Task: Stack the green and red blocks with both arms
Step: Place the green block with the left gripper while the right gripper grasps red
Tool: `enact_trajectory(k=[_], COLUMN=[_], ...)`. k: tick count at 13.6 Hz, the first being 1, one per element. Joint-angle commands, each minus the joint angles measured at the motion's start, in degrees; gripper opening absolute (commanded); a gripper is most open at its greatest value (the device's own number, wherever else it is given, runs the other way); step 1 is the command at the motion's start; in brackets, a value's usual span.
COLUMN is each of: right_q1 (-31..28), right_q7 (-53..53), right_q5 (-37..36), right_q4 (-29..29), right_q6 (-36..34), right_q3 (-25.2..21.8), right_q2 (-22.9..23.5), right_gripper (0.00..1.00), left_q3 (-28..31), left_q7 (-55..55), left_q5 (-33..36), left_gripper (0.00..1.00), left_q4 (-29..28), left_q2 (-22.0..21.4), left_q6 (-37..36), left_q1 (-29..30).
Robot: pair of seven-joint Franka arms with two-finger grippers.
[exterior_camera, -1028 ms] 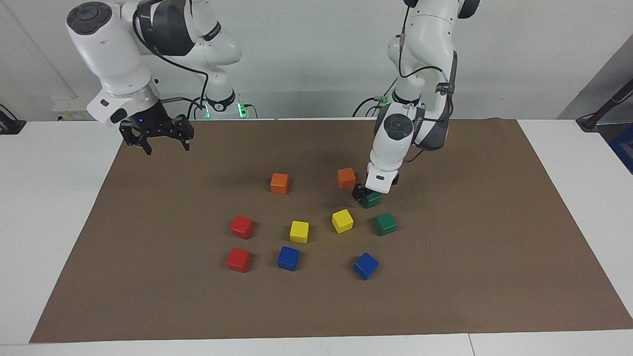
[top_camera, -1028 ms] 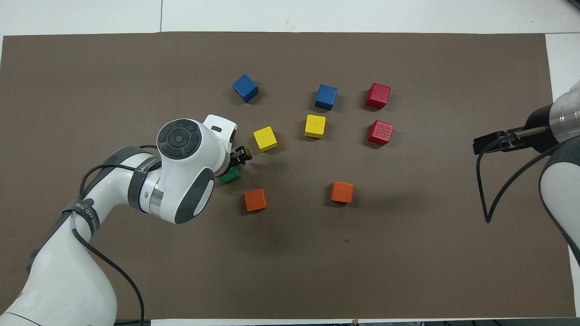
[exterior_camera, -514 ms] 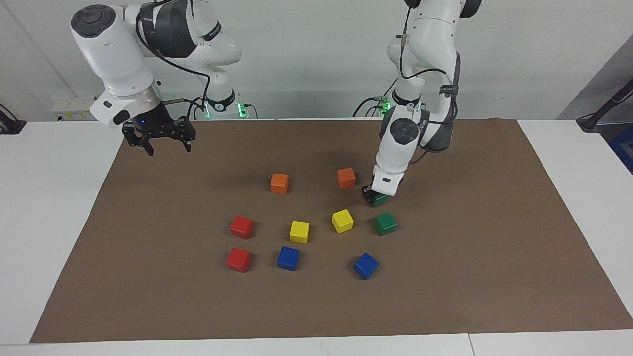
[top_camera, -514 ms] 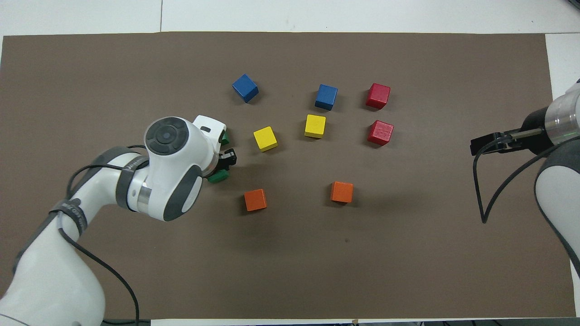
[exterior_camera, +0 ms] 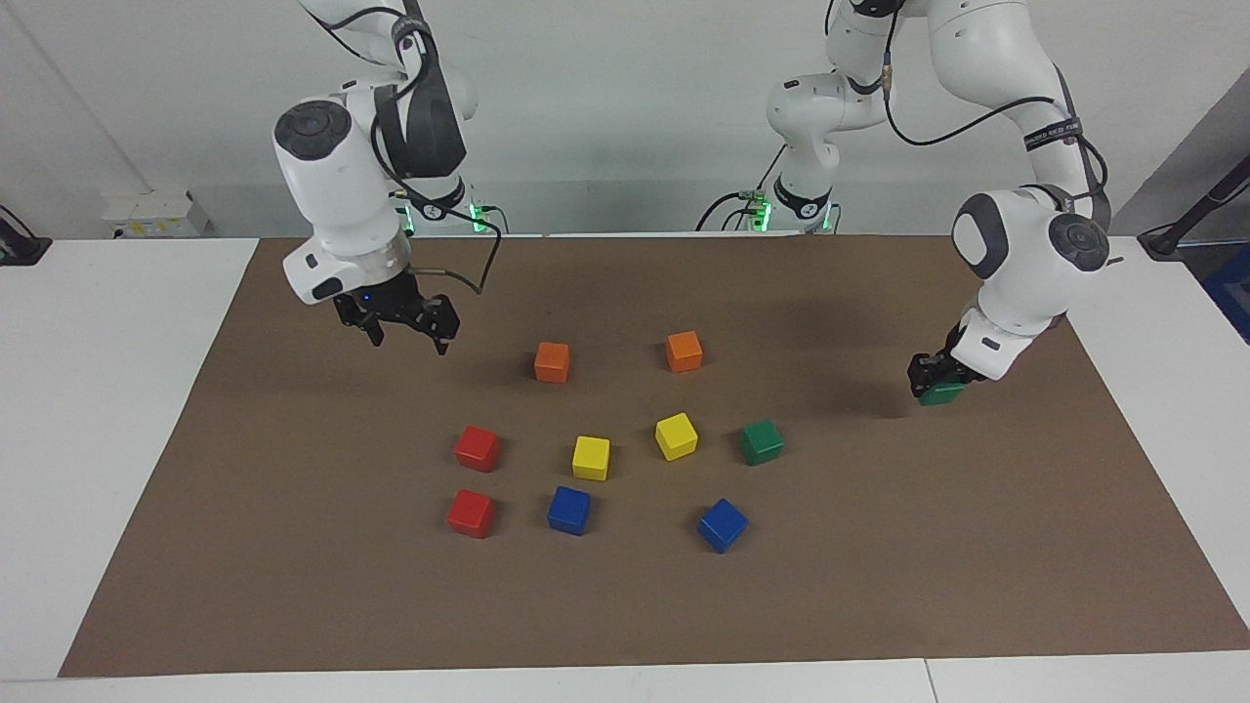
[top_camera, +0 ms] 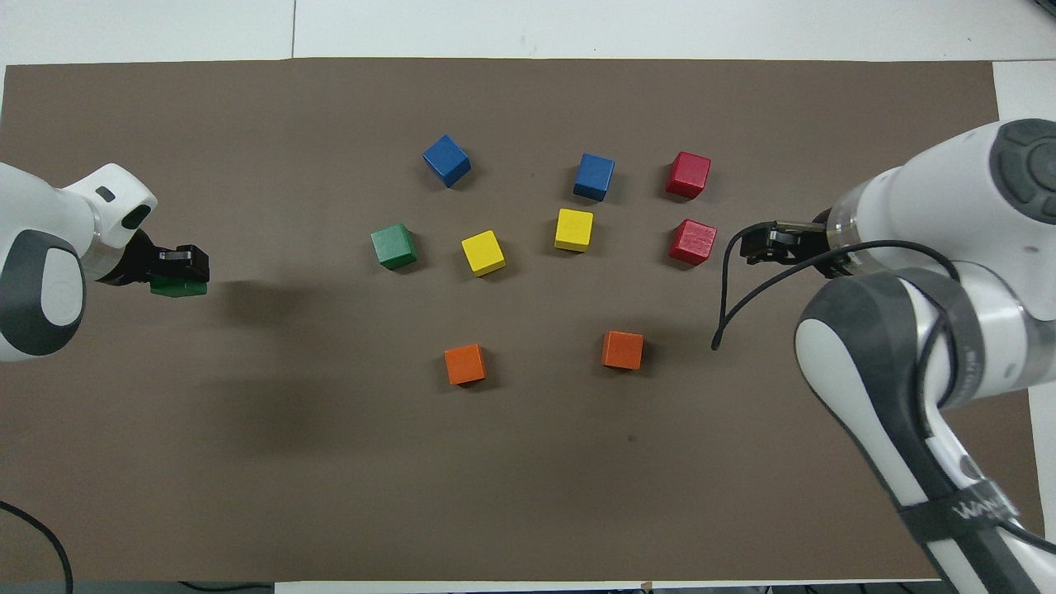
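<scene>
Green block [exterior_camera: 942, 393] clamped in left gripper [exterior_camera: 936, 379] (airborne over mat [exterior_camera: 879, 586]); right gripper [exterior_camera: 398, 322] spread, holding nothing.

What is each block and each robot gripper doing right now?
left gripper: shut on a green block, over the mat's left-arm end
held green block: gripped, just above the mat
other green block: resting on the mat, free
two red blocks: resting apart, unstacked
right gripper: open, empty, up over the mat
yellow, blue and orange blocks: resting singly on the mat
</scene>
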Motion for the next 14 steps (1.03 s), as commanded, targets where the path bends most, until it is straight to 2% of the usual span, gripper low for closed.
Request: enact_trajectory(k=[1,3,5,10,11,12,13,14], right_q1=[1.02,1.11,1.20,2.08,2.60,2.96,2.96,2.96], right_q7=[5.27,8.08,9.15,9.24,9.24,9.16,9.16,9.16], right_q5=[1.34,1.52,5.45,6.00,6.00,6.00,6.00,6.00], right_q4=[-2.16,-2.25,-2.16,-1.46,-1.46,-1.46,-1.46,-1.46], right_q6=[7.15,10.59,13.14,19.82,20.97,21.50,22.20,23.25], right_q3=[0.00,0.08,0.00,0.08,0.00,0.00,0.00,0.00], right_q2=[4.40,7.22,9.33,15.66,16.37,16.90,17.60,17.95], right_gripper=[1.00,1.00,1.00,1.00,1.00,1.00,1.00,1.00], left_q3=[-0.86,-0.86,-0.86,-0.86,-0.86,-0.86,-0.86,-0.86], left_q7=[-0.44,-0.10,-0.01,-0.27,-0.36,-0.97,-1.84,-2.03], left_q5=[0.07,0.07,0.07,0.07,0.07,0.07,0.07,0.07], left_gripper=[0.00,0.00,0.00,0.00,0.04,0.84,1.00,1.00], left_q4=[-0.29,-0.29,-0.29,-3.19,-3.11,-3.02,-2.76,-2.40], left_q2=[3.42,4.65,5.27,5.10,5.10,5.10,5.10,5.10], left_q6=[4.05,6.15,7.48,10.03,10.12,10.29,10.21,9.77], left_q1=[-1.10,-1.19,-1.11,-1.46,-1.46,-1.46,-1.37,-1.37])
